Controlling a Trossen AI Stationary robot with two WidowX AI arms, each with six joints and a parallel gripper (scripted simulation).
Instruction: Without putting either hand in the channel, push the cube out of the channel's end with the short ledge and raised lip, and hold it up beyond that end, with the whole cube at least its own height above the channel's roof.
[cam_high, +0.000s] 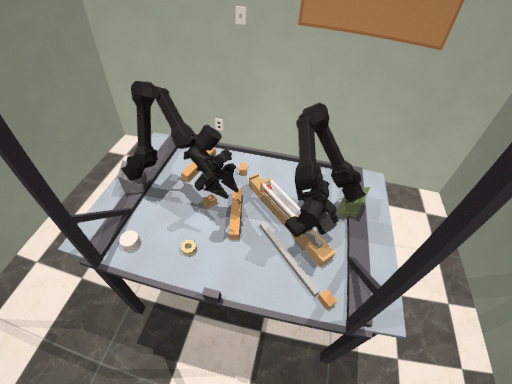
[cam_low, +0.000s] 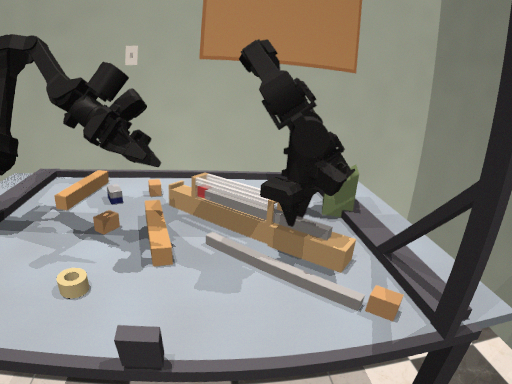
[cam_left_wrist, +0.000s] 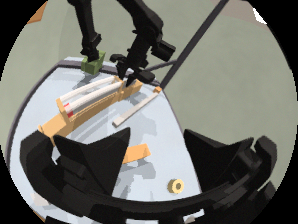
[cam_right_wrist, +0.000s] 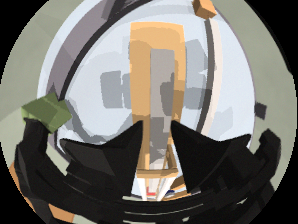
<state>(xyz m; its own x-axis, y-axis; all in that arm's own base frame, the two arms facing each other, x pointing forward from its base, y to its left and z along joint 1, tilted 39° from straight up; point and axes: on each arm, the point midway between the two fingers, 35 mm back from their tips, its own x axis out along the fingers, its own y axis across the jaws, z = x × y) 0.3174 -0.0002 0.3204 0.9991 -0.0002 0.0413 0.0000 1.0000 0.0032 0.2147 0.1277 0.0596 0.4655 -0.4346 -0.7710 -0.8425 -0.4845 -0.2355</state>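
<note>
Red cube (cam_high: 268, 188) (cam_low: 202, 191) (cam_left_wrist: 68, 107) inside the wooden channel (cam_high: 320, 252) (cam_low: 235, 220) (cam_left_wrist: 95, 111) (cam_right_wrist: 140, 75), under white roof bars (cam_high: 282, 197) (cam_low: 235, 189) (cam_left_wrist: 95, 95).
</note>
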